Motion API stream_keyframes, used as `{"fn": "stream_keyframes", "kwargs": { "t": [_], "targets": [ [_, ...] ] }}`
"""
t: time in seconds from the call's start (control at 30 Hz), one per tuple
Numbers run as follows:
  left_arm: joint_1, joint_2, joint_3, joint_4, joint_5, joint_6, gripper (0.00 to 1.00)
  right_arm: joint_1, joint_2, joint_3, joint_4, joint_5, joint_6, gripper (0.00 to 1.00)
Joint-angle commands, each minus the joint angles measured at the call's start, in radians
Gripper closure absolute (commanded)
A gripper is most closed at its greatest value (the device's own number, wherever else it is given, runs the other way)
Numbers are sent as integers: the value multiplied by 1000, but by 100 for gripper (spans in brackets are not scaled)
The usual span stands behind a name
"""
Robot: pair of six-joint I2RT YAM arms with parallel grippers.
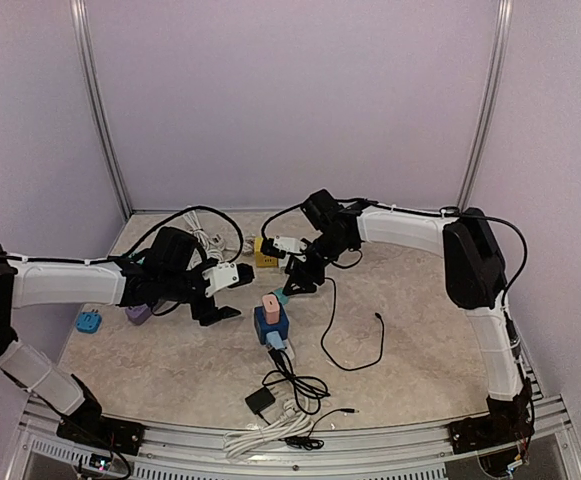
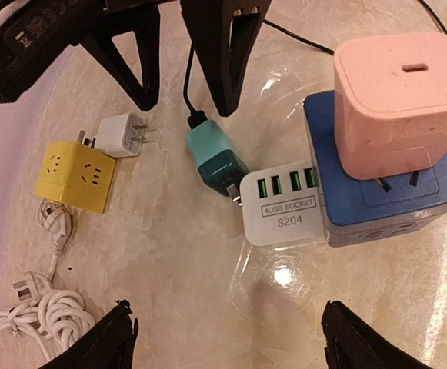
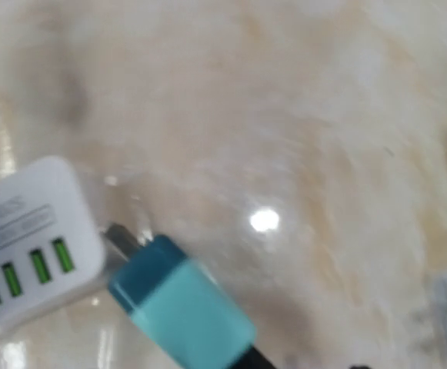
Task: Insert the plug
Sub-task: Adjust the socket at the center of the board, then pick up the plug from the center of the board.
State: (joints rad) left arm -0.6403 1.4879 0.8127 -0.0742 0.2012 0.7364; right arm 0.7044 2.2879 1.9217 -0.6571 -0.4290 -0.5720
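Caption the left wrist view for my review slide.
Pink adapter seated on the blue socket cube; teal plug lies beside the white USB block, left tool open.

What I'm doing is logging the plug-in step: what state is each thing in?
pink plug: seated on the blue socket cube.
teal charger: lying on the table, unplugged, cable attached.
white USB hub: on the cube's side, ports empty.
yellow socket cube: visible sockets empty.
left gripper: fingers open, empty.
right gripper: fingers open, empty.

Pink plug [image 1: 269,303] atop blue socket [image 1: 273,326]
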Motion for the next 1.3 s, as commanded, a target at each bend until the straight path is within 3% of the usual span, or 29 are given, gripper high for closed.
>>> {"fn": "stream_keyframes", "kwargs": {
  "t": [0.0,0.23,0.37,0.4,0.5,0.57,0.77,0.93,1.1,1.27],
  "targets": [
    [-1,-33,-36,-4,1,-13,19,-2,55,58,-30,-118,-176,32],
    [-10,-32,-42,31,-8,1,18,32,125,78,-34,-119,-184,34],
    [-13,-29,-42,40,-12,6,18,36,153,80,-64,-114,-188,41],
    [-14,-30,-42,40,-13,5,19,37,155,80,-67,-112,-184,48],
    [-20,-33,-36,39,-23,0,19,34,137,77,-66,-112,-154,85],
    [-22,-41,-27,39,-30,-16,19,25,90,49,-50,-115,-131,100],
    [-19,-121,16,34,23,-79,21,-24,-159,-169,50,-40,-21,100],
    [-38,-202,70,39,129,-163,20,-9,-519,-544,377,119,105,100],
    [-119,-213,147,23,187,-188,19,140,-839,-892,752,275,47,100],
    [-196,-181,228,34,166,-152,20,279,-943,-947,807,431,-14,100]
  ]
}}
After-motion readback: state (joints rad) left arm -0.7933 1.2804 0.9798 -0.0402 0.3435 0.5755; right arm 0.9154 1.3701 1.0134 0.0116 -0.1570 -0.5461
